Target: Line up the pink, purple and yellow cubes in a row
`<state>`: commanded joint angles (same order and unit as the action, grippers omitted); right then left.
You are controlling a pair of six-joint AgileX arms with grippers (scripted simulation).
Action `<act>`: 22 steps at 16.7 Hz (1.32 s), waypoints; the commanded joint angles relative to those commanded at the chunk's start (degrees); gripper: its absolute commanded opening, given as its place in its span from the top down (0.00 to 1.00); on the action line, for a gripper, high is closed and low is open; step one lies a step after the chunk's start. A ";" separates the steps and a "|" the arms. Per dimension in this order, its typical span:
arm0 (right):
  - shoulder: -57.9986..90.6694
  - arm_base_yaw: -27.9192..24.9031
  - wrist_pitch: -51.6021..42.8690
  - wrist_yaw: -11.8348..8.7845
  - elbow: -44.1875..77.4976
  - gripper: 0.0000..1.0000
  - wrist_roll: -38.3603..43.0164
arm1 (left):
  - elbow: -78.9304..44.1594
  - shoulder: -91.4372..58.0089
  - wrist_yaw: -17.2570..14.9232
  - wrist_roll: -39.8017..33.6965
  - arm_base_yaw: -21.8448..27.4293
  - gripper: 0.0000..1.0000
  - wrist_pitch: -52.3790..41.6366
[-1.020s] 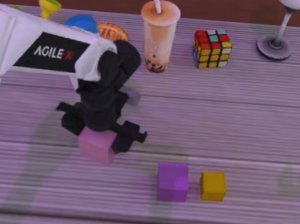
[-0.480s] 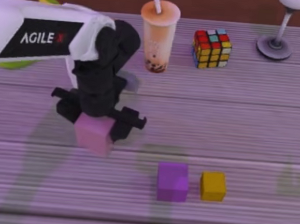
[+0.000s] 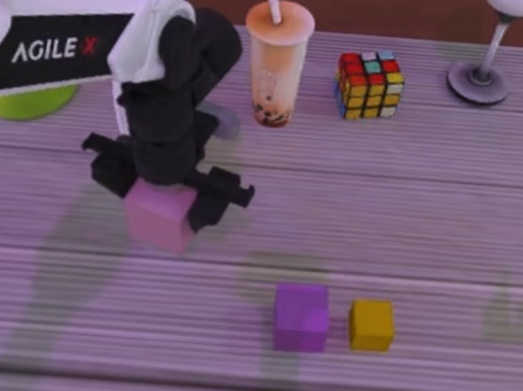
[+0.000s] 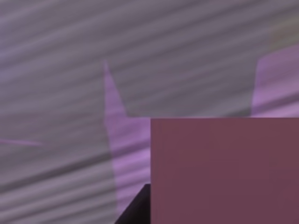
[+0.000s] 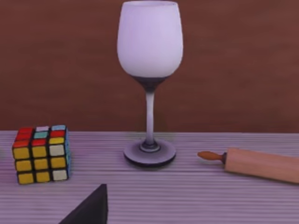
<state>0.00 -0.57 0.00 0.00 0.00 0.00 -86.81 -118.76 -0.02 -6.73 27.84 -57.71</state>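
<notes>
Overhead, purple-striped table (image 3: 441, 219); brown wall (image 5: 233, 56) behind.

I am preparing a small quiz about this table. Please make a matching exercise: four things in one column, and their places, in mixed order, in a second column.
Things:
1. pink cube
2. purple cube
3. yellow cube
4. puzzle cube

Places:
A. at the back, right of the drink
B. in the left tool
C. front, right end of the pair
D. front, just left of the yellow one

Pairs: 1-B, 2-D, 3-C, 4-A
</notes>
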 joint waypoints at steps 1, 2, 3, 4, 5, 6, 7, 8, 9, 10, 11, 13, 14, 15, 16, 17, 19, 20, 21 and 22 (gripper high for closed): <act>0.00 0.00 0.00 0.00 0.00 0.00 0.00 | 0.29 0.32 0.01 -0.75 0.28 1.00 -0.02; 0.00 0.00 0.00 0.00 0.00 0.00 0.00 | 0.85 0.89 0.02 -2.11 0.72 1.00 -0.03; 0.00 0.00 0.00 0.00 0.00 0.00 0.00 | 1.65 1.69 0.03 -4.02 1.29 1.00 -0.04; 0.00 0.00 0.00 0.00 0.00 0.00 0.00 | 2.67 2.68 0.05 -6.45 1.95 1.00 -0.06; 0.00 0.00 0.00 0.00 0.00 0.00 0.00 | 3.88 3.84 0.08 -9.35 2.70 1.00 -0.06; 0.00 0.00 0.00 0.00 0.00 0.00 0.00 | 5.19 5.07 0.09 -12.59 3.50 1.00 -0.08; 0.00 0.00 0.00 0.00 0.00 0.00 0.00 | 6.53 6.32 0.11 -16.00 4.35 1.00 -0.12; 0.00 0.00 0.00 0.00 0.00 0.00 0.00 | 7.82 7.55 0.12 -19.36 5.20 1.00 -0.15; 0.00 0.00 0.00 0.00 0.00 0.00 0.00 | 9.03 8.75 0.13 -22.38 6.01 1.00 -0.14; 0.00 0.00 0.00 0.00 0.00 0.00 0.00 | 10.12 9.91 0.14 -24.84 6.73 1.00 -0.09; 0.00 0.00 0.00 0.00 0.00 0.00 0.00 | 11.03 10.92 0.16 -26.68 7.31 1.00 -0.01; 0.00 0.00 0.00 0.00 0.00 0.00 0.00 | 12.05 12.12 0.17 -28.51 7.95 1.00 0.14; 0.00 0.00 0.00 0.00 0.00 0.00 0.00 | 12.10 12.18 0.17 -28.59 7.97 1.00 0.15; 0.00 0.00 0.00 0.00 0.00 0.00 0.00 | 12.10 12.18 0.17 -28.59 7.97 1.00 0.15; 0.00 0.00 0.00 0.00 0.00 0.00 0.00 | 12.10 12.18 0.17 -28.59 7.97 1.00 0.15; 0.00 0.00 0.00 0.00 0.00 0.00 0.00 | 11.89 11.92 0.18 -28.40 7.67 1.00 0.12; 0.00 0.00 0.00 0.00 0.00 0.00 0.00 | 12.61 11.55 0.18 -28.35 7.69 1.00 1.08; 0.00 0.00 0.00 0.00 0.00 0.00 0.00 | 13.51 11.02 0.18 -28.35 7.69 1.00 2.44; 0.00 0.00 0.00 0.00 0.00 0.00 0.00 | 14.63 10.26 0.18 -28.38 7.71 1.00 4.40; 0.00 0.00 0.00 0.00 0.00 0.00 0.00 | 15.90 9.34 0.18 -28.43 7.72 1.00 6.85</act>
<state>0.00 -0.57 0.00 0.00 0.00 0.00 -70.91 -109.41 0.16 -35.16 35.56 -50.85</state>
